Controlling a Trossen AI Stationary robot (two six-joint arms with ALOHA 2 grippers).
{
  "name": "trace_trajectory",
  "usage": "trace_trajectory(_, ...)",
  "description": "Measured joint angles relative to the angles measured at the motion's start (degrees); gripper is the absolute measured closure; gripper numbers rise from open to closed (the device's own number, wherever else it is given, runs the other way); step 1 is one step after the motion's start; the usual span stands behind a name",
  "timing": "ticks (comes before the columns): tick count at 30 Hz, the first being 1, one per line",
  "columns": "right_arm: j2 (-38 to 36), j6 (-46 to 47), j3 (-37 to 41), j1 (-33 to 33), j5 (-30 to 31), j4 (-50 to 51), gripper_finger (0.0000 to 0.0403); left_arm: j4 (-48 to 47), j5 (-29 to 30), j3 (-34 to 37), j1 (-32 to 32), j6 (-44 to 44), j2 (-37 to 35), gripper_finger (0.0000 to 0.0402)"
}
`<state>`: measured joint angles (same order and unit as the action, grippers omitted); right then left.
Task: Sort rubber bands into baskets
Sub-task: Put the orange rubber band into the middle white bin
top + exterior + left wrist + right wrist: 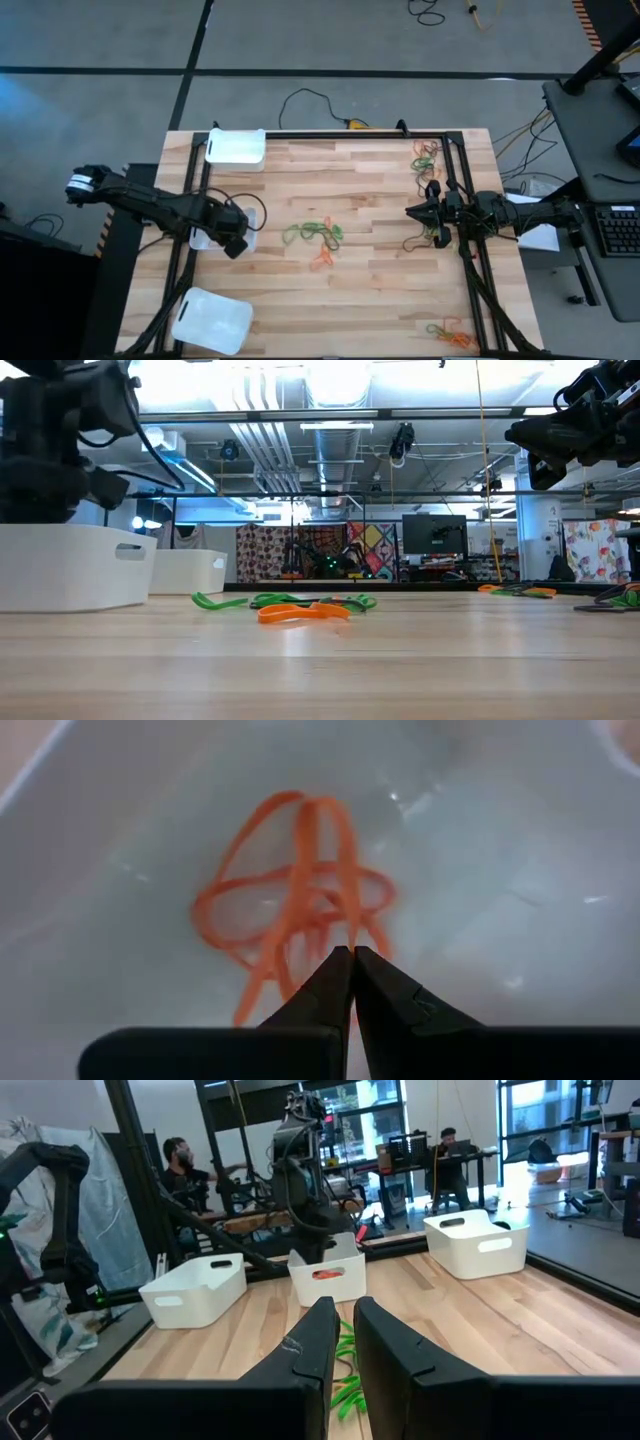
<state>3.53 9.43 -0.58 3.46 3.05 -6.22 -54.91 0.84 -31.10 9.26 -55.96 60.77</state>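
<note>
Three white baskets stand along the table's left side: far (236, 146), middle (200, 238) and near (212, 320). My left gripper (236, 245) points down into the middle basket (520, 870), shut, with orange rubber bands (295, 900) below its tips (352, 955). Loose green and orange rubber bands (315, 235) lie on the table's middle. More lie at the far right (428, 155) and the near right (448, 332). My right gripper (412, 212) hovers level at the right side, its fingers (345, 1320) nearly together with nothing between them. My left gripper comes from above, pointing down, and its two fingertips meet on orange strands (345, 935) of the rubber bands. The strands run from the tips down to the tangle on the basket floor. Which band it has, and whether one or several, I cannot tell.
Black frame rails (465, 270) run along the table's right side and far edge (340, 132). Bare wood lies between the baskets and the middle pile. People sit at desks in the room beyond (185, 1165).
</note>
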Motion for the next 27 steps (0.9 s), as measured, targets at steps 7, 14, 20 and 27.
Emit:
trace_trajectory(7, 0.0, 0.0, 0.0, 0.01, 0.01, 0.0, 0.0369, -0.63, 4.3, -1.86, 0.0, 1.53, -1.1, 0.0373)
trace_trajectory(14, 0.0, 0.0, 0.01, 0.0, 0.01, 0.0, 0.0369, -7.89, 5.29, -7.64, -0.02, 5.93, -1.84, 0.029)
trace_trajectory(20, 0.0, 0.0, 0.0, 0.02, 0.02, 0.0, 0.0369, -8.01, 7.07, -15.67, 0.1, 10.19, -1.84, 0.0226)
trace_trajectory(27, 0.0, 0.0, 0.02, 0.02, 0.0, 0.0, 0.0369, 10.21, 23.43, -25.94, -0.45, 20.93, -0.47, 0.0203)
